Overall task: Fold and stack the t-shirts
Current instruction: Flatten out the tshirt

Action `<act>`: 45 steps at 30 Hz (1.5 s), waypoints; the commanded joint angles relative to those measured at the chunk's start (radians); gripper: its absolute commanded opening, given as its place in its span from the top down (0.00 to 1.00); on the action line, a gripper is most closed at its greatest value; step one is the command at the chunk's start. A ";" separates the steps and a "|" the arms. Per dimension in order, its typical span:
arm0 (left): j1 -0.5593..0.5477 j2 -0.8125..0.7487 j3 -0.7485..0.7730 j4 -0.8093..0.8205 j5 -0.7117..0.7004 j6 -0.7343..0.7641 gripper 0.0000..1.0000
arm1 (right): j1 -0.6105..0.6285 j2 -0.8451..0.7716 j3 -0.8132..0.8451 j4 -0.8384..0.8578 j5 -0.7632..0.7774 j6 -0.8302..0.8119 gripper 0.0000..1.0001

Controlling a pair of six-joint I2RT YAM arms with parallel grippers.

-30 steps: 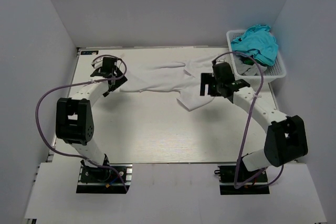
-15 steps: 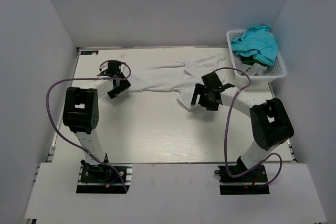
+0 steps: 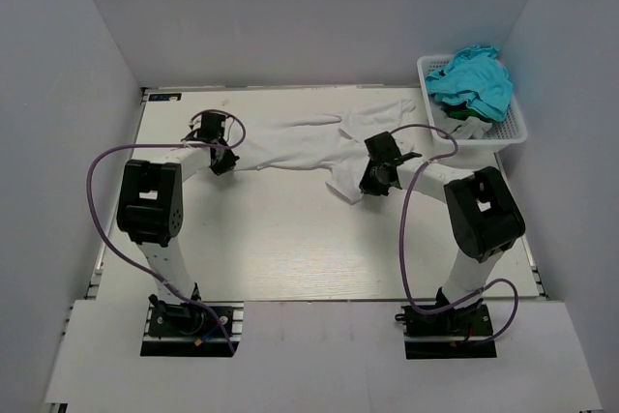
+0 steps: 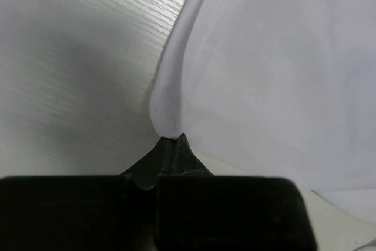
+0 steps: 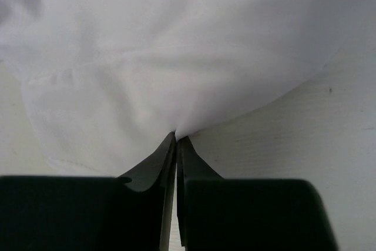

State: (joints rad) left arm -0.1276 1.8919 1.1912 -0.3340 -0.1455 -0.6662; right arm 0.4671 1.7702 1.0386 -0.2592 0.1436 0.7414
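Note:
A white t-shirt (image 3: pixel 309 142) lies spread across the far half of the table (image 3: pixel 290 249). My left gripper (image 3: pixel 223 163) is shut on its left edge; in the left wrist view a rounded fold of white t-shirt (image 4: pixel 247 63) is pinched at the tips of the left gripper (image 4: pixel 169 140). At the shirt's near right part, my right gripper (image 3: pixel 372 184) is shut on the cloth. The right wrist view shows the white t-shirt (image 5: pixel 176 45) drawn to a point between the tips of the right gripper (image 5: pixel 177 137). A teal t-shirt (image 3: pixel 472 79) is heaped in the basket.
A white mesh basket (image 3: pixel 516 130) stands at the table's far right corner, close to the right arm. Grey walls close in the left, far and right sides. Purple cables loop beside both arms.
Both grippers came down onto the white t-shirt and shut on it: the left moved right to the shirt's left edge, the right moved left onto its near right part.

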 commanded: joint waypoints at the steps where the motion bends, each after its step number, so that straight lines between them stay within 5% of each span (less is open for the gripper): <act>1: -0.010 -0.105 -0.013 0.035 0.015 0.022 1.00 | 0.007 0.018 0.017 0.046 0.057 0.036 0.97; 16: -0.010 -0.700 -0.113 0.092 0.004 0.040 1.00 | 0.004 -0.583 0.021 -0.029 0.255 -0.252 1.00; 23: -0.010 -0.924 -0.019 0.035 -0.037 0.040 1.00 | 0.002 -0.756 0.289 -0.219 0.263 -0.375 1.00; 31: -0.010 -1.119 0.148 -0.055 -0.065 0.062 1.00 | 0.004 -0.917 0.506 -0.261 0.068 -0.476 1.00; 38: 0.009 -1.299 0.191 -0.048 0.047 0.062 1.00 | -0.001 -1.054 0.571 -0.273 -0.183 -0.470 1.00; 45: 0.009 -1.347 0.346 -0.088 0.086 0.089 1.00 | 0.001 -1.092 0.650 -0.284 -0.266 -0.473 1.00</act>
State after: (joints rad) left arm -0.1265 0.5297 1.4811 -0.3870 -0.0803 -0.6033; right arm 0.4717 0.6769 1.6405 -0.5438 -0.0643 0.2897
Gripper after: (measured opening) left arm 0.022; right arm 0.008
